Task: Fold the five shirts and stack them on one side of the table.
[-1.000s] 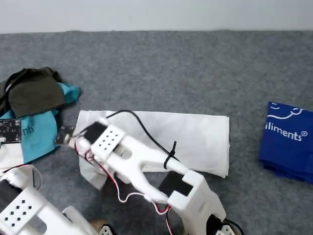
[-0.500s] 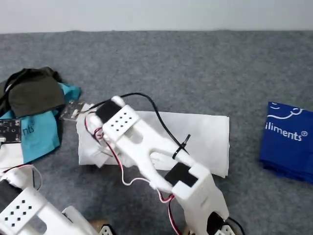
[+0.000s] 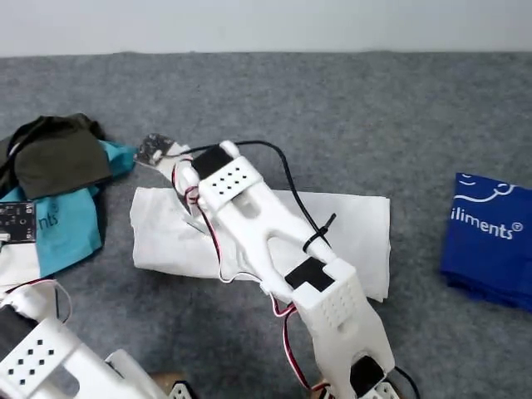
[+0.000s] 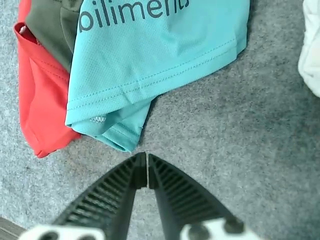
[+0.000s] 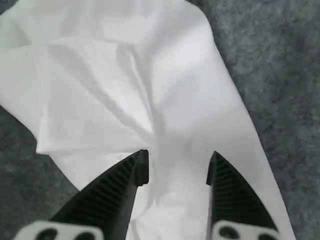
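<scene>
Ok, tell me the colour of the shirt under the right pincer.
White shirt, best in the right wrist view.

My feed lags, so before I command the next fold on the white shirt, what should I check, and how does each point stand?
1. Right gripper open: ok, jaws apart over the white shirt.
2. Right gripper touching the cloth: cannot tell.
3. White shirt fully folded: not ok, it lies as a long strip, creased at one end.
4. Left gripper out of the way: ok, shut on nothing above bare table, beside the teal shirt.
5. Stack begun: ok, blue shirt lies folded at the opposite table edge.
6. Teal shirt, red shirt, olive shirt folded: not ok, they lie in a loose pile.
</scene>
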